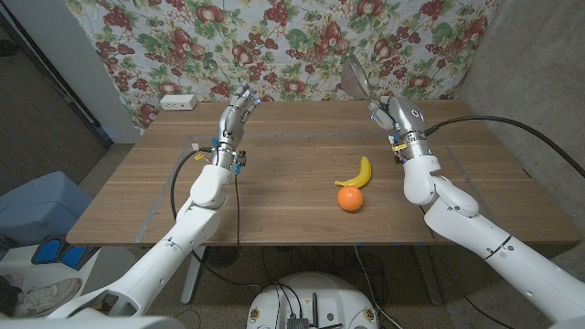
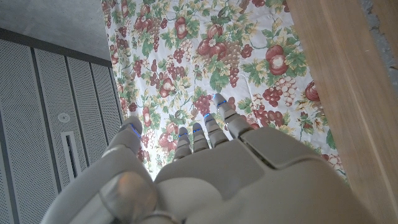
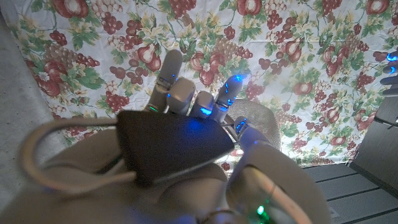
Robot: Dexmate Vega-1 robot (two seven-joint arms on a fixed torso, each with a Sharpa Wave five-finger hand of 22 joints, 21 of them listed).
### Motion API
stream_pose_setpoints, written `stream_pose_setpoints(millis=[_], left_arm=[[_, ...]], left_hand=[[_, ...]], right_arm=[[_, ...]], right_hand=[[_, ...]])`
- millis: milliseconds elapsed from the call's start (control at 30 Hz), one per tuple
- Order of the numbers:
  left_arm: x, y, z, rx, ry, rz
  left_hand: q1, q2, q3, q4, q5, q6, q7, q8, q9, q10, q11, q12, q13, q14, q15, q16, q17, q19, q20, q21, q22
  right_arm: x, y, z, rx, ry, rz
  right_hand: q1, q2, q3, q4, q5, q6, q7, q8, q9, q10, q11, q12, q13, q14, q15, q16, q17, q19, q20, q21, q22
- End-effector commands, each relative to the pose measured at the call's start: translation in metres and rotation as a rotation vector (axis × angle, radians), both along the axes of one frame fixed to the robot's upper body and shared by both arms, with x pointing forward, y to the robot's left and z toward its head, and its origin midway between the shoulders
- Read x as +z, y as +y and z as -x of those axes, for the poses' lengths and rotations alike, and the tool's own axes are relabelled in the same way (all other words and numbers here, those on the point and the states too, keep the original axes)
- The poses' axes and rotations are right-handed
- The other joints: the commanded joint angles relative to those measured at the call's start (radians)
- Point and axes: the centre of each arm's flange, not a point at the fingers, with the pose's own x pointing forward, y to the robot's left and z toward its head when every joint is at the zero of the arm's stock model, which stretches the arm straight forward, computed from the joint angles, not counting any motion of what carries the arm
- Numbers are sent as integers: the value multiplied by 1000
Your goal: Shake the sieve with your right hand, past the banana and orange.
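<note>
The sieve point(image 1: 355, 75) is gripped aloft by the right hand point(image 1: 391, 114), beyond the banana point(image 1: 356, 174) and orange point(image 1: 349, 198). Nothing is held by the left hand point(image 1: 239, 108), fingers loosely apart.

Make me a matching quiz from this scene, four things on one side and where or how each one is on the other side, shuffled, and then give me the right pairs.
Things:
1. sieve
2. banana
3. orange
4. left hand

Places or states:
A. on the table, nearest the robot, touching the yellow fruit
B. raised over the table's far left part, holding nothing
C. held up in the right hand, in front of the floral cloth
D. lying curved on the table, just beyond the round fruit

Pairs: 1-C, 2-D, 3-A, 4-B
</note>
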Motion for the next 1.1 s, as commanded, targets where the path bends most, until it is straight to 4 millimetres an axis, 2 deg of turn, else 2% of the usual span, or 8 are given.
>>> stream_pose_setpoints(millis=[33,133,500,1100], left_arm=[[1,4,-2,-1,-2,4],[0,4,-2,-2,1,5],[-1,5,-2,0,3,7],[1,6,-5,-1,8,3]], left_hand=[[-11,-1,7,-1,-2,-1,2,-1,0,-3,-2,3,2,-7,-29,2,1,7,1,-2,0],[-12,-1,8,-2,-2,-2,2,-1,0,-3,-8,3,2,-7,-29,2,1,7,1,-2,0],[-14,-1,11,-3,-2,-2,1,-1,0,-2,-5,4,2,-7,-29,2,1,7,0,-2,0],[-18,-2,16,-5,-2,-2,1,-1,0,-3,-1,3,2,-7,-29,2,1,6,1,-2,0]], right_arm=[[2,1,0,17,1,-31],[2,2,-1,14,2,-14],[0,9,-3,-17,-6,96],[-12,30,-13,-125,-35,340]], right_hand=[[-2,7,8,-1,1,-20,10,11,4,18,-19,3,3,8,-83,5,2,11,-63,3,1],[-2,7,8,-1,1,-20,8,11,2,17,-19,3,3,8,-83,5,2,10,-64,3,1],[-4,6,10,-1,1,-20,9,14,-4,14,-18,3,3,5,-83,4,3,7,-67,3,1],[-8,1,10,-2,1,-25,8,17,-18,5,-19,2,2,-4,-83,3,3,-2,-70,2,1]])
